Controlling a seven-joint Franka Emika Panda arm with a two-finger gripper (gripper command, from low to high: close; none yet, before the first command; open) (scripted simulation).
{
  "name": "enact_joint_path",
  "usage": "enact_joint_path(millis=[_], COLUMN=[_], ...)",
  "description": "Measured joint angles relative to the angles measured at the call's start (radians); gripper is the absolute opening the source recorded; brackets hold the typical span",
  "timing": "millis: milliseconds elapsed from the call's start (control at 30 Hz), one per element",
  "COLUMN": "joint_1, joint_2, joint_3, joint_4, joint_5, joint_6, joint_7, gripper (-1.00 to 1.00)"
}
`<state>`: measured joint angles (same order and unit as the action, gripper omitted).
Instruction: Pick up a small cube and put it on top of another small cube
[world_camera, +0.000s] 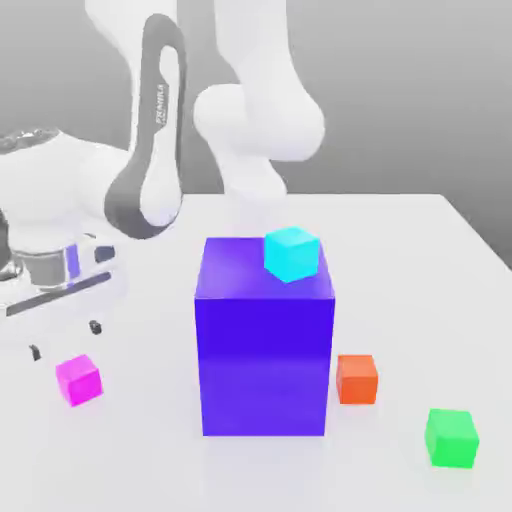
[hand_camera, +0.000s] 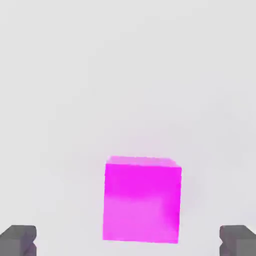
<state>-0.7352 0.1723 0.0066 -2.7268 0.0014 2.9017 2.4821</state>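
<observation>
Magenta cube: the small cube (world_camera: 79, 379) is bright magenta-pink, plain and glossy, with a paler top face and a soft sheen low on its front face in the hand view (hand_camera: 142, 200). It is far smaller than the blue-violet block.
Its place: it rests flat on the white table (world_camera: 420, 240), well apart from the tall blue-violet block (world_camera: 265, 350), off toward the exterior view's left of that block and level with its lower half.
Its heading: all its sides look equal, so no long axis can be told. It sits upright on one face, turned a little so that two side faces show in the exterior view.
Green cube: the other small cube (world_camera: 451, 437) is plain bright green and about the same size as the magenta one. It lies on the table to the exterior view's right of the block, nearer the camera than the block's base, with its top bare.
Orange cube: a small orange cube (world_camera: 357, 379) stands just beside the block's lower right edge, between the block and the green cube.
Cyan cube: a cyan cube (world_camera: 292, 253) sits on the block's top, near the middle of its right edge.
Gripper: the gripper (world_camera: 65, 340) hangs above the magenta cube, left of the block. Its fingertips (hand_camera: 18, 239) are spread wide, one on each side of the cube, touching nothing and holding nothing.
Arm: the white arm (world_camera: 160, 130) rises behind the block.
</observation>
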Motion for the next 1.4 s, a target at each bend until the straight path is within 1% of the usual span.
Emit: enact_joint_path(millis=[100, 133, 367, 567, 600, 767, 1200, 1333, 1400], joint_1=[0.002, 0.003, 0.004, 0.002, 0.004, 0.035, 0.143, 0.184, 0.222], joint_2=[0.108, 0.139, 0.145, -0.047, -0.05, -0.018, 0.096, 0.131, 0.145], joint_3=[-0.003, -0.004, -0.005, -0.003, 0.001, 0.063, 0.241, 0.294, 0.337], joint_4=[0.019, 0.025, 0.026, -0.011, -0.009, 0.053, 0.247, 0.308, 0.342], joint_5=[0.0, -0.001, -0.001, 0.0, -0.005, -0.084, -0.34, -0.418, -0.45], joint_6=[0.086, 0.112, 0.118, -0.037, -0.065, -0.137, -0.282, -0.327, -0.352], joint_7=[0.004, 0.005, 0.005, 0.005, -0.007, -0.194, -0.753, -0.924, -0.996], gripper=[0.0, -1.0, -1.0, -1.0, -1.0, -1.0, -1.0, -1.0, -1.0])
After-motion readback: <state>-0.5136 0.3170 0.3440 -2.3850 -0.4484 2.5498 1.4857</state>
